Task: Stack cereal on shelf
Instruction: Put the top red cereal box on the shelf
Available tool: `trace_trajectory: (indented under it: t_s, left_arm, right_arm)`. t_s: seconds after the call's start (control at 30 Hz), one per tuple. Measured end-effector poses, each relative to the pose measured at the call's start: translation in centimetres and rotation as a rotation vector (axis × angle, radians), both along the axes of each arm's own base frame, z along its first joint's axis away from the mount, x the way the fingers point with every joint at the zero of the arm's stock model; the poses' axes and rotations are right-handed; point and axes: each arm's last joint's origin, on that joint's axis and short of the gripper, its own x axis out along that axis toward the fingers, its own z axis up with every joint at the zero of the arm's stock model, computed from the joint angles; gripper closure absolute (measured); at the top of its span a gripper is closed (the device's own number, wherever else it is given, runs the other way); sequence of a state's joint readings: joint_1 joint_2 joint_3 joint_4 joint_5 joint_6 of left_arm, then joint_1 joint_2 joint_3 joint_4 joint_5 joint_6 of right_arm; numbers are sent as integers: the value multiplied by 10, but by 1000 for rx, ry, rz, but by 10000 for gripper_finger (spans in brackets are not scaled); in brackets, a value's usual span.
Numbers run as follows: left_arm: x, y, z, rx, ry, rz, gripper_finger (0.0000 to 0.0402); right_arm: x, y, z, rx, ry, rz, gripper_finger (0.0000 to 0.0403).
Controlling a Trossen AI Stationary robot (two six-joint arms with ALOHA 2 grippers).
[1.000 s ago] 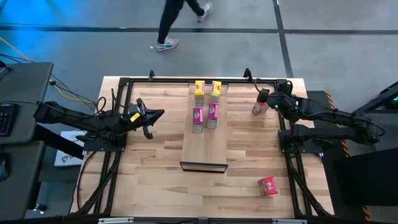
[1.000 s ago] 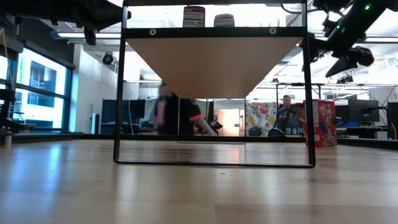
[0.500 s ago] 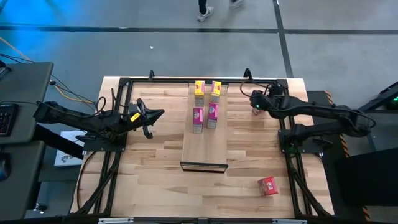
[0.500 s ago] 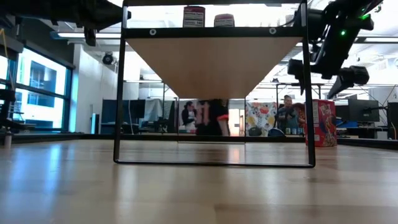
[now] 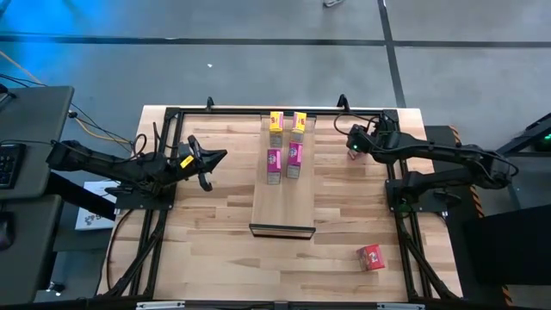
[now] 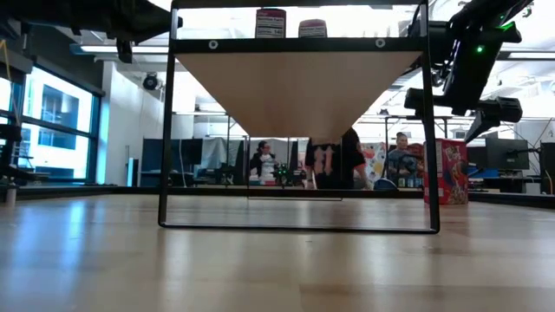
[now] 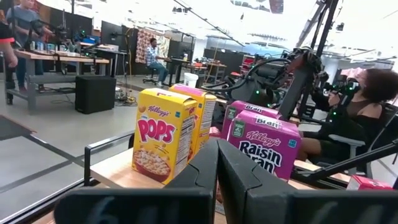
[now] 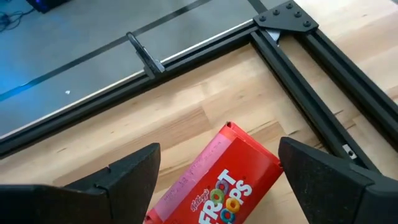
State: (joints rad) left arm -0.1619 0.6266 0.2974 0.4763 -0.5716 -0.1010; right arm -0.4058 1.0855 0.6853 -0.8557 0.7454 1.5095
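A red cereal box [image 8: 219, 182] stands on the tabletop near the far right corner and also shows in the low view [image 6: 447, 171]. My right gripper [image 8: 217, 149] hangs above it, pointing down, open, with one finger on either side and touching nothing; in the high view [image 5: 353, 140] it covers the box. The shelf [image 5: 282, 194] carries two yellow boxes [image 5: 287, 121] and two pink boxes [image 5: 284, 161], all upright. A second red box [image 5: 370, 257] lies on the table near the right front. My left gripper [image 5: 209, 162] waits shut, left of the shelf.
A black metal frame [image 5: 389, 176] runs round the table, and its corner rail [image 8: 311, 68] lies close beyond the red box. Bare tabletop lies between the shelf and the right gripper. People move in the room behind the table [image 6: 334, 165].
My right gripper has stayed over the red box, which it now hides in the high view, and it has come down a little. The boxes have kept their places.
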Motion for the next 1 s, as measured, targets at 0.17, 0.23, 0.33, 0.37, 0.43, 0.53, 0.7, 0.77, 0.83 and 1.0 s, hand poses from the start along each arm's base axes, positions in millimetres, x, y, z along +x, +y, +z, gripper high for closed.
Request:
trace_trajectory:
  t_s: [0.17, 0.23, 0.33, 0.37, 0.43, 0.53, 0.7, 0.77, 0.83, 1.0]
  left_arm:
    - [0, 0, 0, 1, 0, 0, 401]
    - [0, 0, 0, 1, 0, 1, 401]
    - [0, 0, 0, 10, 4, 2, 401]
    - [0, 0, 0, 15, 6, 3, 401]
    - [0, 0, 0, 16, 6, 4, 401]
    - [0, 0, 0, 16, 6, 3, 401]
    - [0, 0, 0, 15, 7, 3, 401]
    - [0, 0, 0, 16, 7, 3, 401]
    - [0, 0, 0, 23, 10, 4, 401]
    - [0, 0, 0, 24, 10, 5, 401]
  right_arm:
    - [0, 1, 3, 38, -5, 10, 75]
    - [-2, 1, 9, 81, 10, 9, 75]
    - [-2, 2, 25, 108, 32, 24, 75]
    - [-2, 2, 31, 110, 42, 33, 75]
    - [-3, 2, 41, 118, 55, 37, 75]
    - [-3, 2, 54, 121, 50, 45, 75]
    - [-6, -6, 69, 221, 37, 107, 75]
    - [-6, -11, 76, 249, 20, 146, 75]
    - [-6, -15, 81, 284, 0, 174, 75]
    - [-3, -31, 85, 362, 15, 350, 75]
